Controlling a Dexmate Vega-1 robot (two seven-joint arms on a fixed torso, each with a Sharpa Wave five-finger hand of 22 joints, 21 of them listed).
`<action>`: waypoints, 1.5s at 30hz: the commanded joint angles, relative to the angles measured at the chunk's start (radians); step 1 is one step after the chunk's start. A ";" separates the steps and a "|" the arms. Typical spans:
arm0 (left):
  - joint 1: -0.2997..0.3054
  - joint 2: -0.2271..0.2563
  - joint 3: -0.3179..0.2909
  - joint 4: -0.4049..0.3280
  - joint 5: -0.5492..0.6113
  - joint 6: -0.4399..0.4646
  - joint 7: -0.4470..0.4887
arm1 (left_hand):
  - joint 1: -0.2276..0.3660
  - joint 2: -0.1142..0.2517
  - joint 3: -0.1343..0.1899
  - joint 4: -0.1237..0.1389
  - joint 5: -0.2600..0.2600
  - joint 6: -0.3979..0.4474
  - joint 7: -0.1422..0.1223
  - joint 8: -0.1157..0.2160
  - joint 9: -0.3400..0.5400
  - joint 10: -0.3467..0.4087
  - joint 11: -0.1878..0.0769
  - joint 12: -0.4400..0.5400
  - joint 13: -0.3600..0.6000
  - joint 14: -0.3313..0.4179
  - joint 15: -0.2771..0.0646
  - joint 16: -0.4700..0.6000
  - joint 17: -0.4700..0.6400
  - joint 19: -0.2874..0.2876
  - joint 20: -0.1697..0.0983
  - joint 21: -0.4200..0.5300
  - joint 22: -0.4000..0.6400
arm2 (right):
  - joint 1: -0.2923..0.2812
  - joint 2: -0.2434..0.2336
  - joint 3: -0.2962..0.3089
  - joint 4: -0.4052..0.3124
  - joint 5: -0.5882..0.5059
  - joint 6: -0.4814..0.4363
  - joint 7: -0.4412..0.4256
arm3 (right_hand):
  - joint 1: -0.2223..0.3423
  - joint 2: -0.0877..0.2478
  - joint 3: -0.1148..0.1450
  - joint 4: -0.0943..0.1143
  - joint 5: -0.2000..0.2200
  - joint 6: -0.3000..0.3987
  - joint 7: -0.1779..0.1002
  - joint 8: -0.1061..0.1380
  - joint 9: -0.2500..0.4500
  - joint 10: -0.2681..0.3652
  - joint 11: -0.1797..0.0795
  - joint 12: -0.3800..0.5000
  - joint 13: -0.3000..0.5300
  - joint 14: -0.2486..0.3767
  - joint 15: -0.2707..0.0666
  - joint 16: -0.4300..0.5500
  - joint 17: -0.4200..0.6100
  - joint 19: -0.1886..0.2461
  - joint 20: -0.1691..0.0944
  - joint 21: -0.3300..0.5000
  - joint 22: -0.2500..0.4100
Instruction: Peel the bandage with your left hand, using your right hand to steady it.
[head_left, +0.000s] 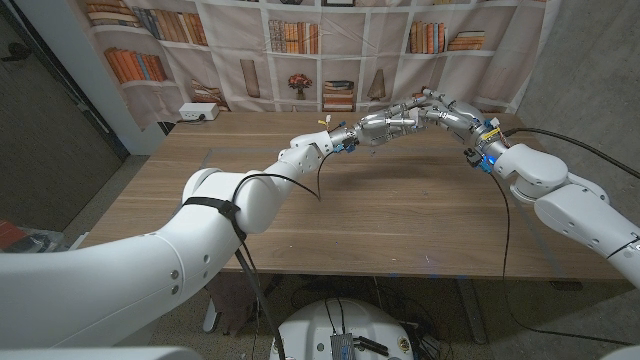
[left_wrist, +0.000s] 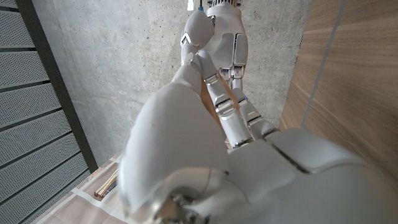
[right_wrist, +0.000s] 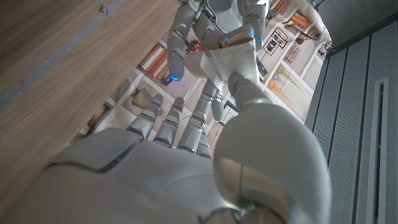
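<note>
Right wrist view shows the bandage pinched in the left hand.

1. This looks like a robot lab or test room.
2. The bookshelf behind the wooden desk is not real. It is a picture printed on a hanging cloth.
3. The walls are bare grey concrete.
4. A white power box sits on the desk's far corner.
</note>
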 joint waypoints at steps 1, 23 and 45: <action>-0.006 0.001 0.020 0.000 -0.003 -0.002 -0.005 | 0.000 0.005 0.001 -0.002 -0.002 0.010 0.000 -0.001 0.000 -0.002 -0.002 0.006 0.002 0.009 -0.096 0.000 0.005 -0.001 0.003 0.006 0.001 | 0.008 0.007 -0.005 0.020 0.028 -0.022 0.010 | 0.014 -0.003 0.002 0.006 -0.005 0.007 -0.007 0.006 0.002 -0.010 0.000 0.000 0.003 -0.001 -0.011 0.002 0.002 0.004 -0.005 0.002 0.005; -0.009 0.003 0.029 0.000 -0.005 -0.006 0.002 | 0.001 0.005 0.002 -0.002 -0.003 0.013 -0.002 -0.001 -0.001 -0.002 -0.002 0.010 0.002 0.010 -0.096 -0.005 0.009 -0.007 0.004 0.010 0.000 | 0.008 0.027 -0.004 0.022 0.034 -0.018 -0.022 | 0.078 0.033 -0.007 0.010 -0.018 0.084 -0.012 0.024 0.002 0.184 -0.081 0.147 0.095 0.175 -0.149 0.074 0.033 0.046 -0.029 0.013 0.004; -0.018 0.001 0.048 0.000 -0.007 -0.009 0.009 | -0.001 0.005 0.002 -0.002 -0.003 0.014 -0.004 -0.002 -0.001 -0.004 -0.002 0.010 -0.001 0.012 -0.096 -0.008 0.012 -0.009 0.005 0.015 -0.001 | 0.001 0.013 -0.005 -0.006 -0.011 -0.064 -0.088 | 0.133 0.026 -0.028 -0.005 -0.026 0.134 -0.024 0.029 0.002 0.199 -0.078 0.185 0.144 0.268 -0.191 0.144 0.094 0.077 -0.034 0.019 0.005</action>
